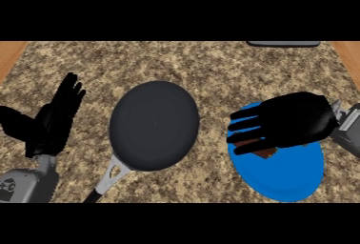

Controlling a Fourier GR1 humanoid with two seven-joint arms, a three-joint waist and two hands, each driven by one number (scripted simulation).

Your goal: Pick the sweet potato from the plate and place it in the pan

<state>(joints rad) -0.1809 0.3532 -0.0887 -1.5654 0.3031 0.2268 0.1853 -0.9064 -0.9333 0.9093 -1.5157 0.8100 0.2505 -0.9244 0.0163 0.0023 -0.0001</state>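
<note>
The right hand (292,125) curls over the sweet potato (259,147), which lies on the blue plate (288,178). Beside it on the counter (211,64) sits the dark pan (155,125). The left hand (55,116) rests with fingers straight at the view's left.

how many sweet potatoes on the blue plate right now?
1. A single sweet potato shows on the blue plate, mostly hidden under the right hand. The hand covers part of the plate, so more could be hidden. None in the pan.
</note>
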